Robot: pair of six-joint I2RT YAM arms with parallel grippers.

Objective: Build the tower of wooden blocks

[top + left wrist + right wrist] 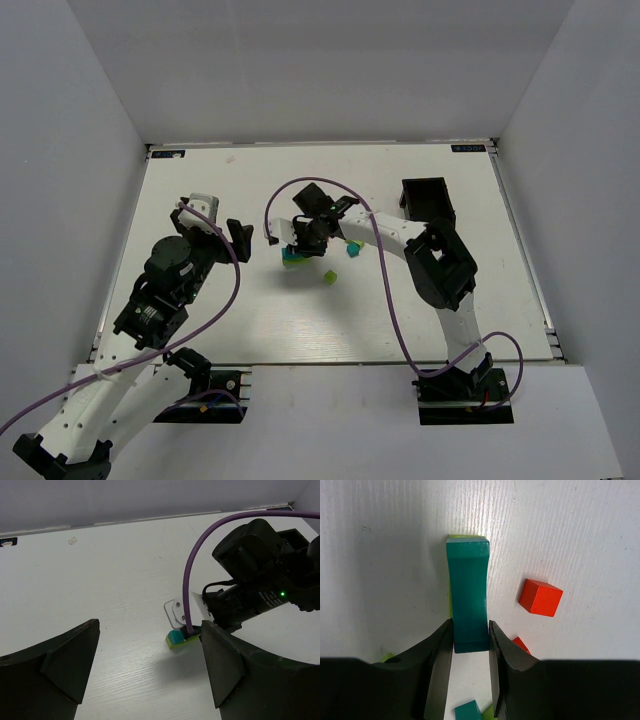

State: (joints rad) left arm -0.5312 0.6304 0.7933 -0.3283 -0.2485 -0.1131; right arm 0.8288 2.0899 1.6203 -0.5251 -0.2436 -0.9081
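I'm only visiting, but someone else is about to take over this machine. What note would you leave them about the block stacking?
Left gripper: open, empty, off to the side of the stack.
Right gripper: shut on the teal bar, which lies along the top of the lime-green bar on the table.
Loose on the table nearby: red cube, teal cube, lime-green cube.
Done: two bars stacked, the top one not yet released.
Left: let go of the teal bar, then probably add the loose cubes on top.
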